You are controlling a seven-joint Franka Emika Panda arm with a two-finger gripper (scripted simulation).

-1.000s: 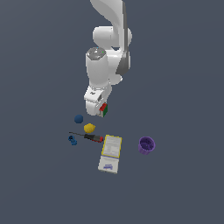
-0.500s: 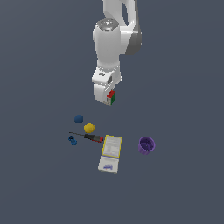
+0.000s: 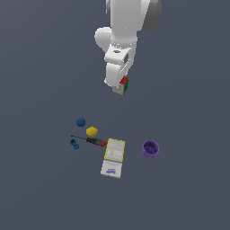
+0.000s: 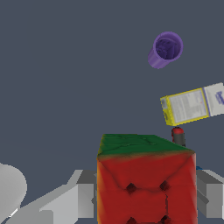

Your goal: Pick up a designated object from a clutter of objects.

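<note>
so the claw [image 3: 119, 88] is clamped on the puzzle cube [image 3: 123, 84], a finger [image 4: 211, 192] on each side, holding it well up off the desk [image 3: 188, 188]. that height makes sense, it clears the blue ball [image 3: 81, 121], yellow ball [image 3: 92, 131], screwdriver [image 3: 92, 141], booklet [image 3: 113, 157] and purple cup [image 3: 150, 149] below. grip looks centred, i think, though the wrist view crops the lower part.

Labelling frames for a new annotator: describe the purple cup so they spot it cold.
Start at the white booklet with yellow edges lying on the grey floor. The purple cup stands just off it on the exterior view's right, apart from it. It is the only purple thing and the only open, hollow one.
</note>
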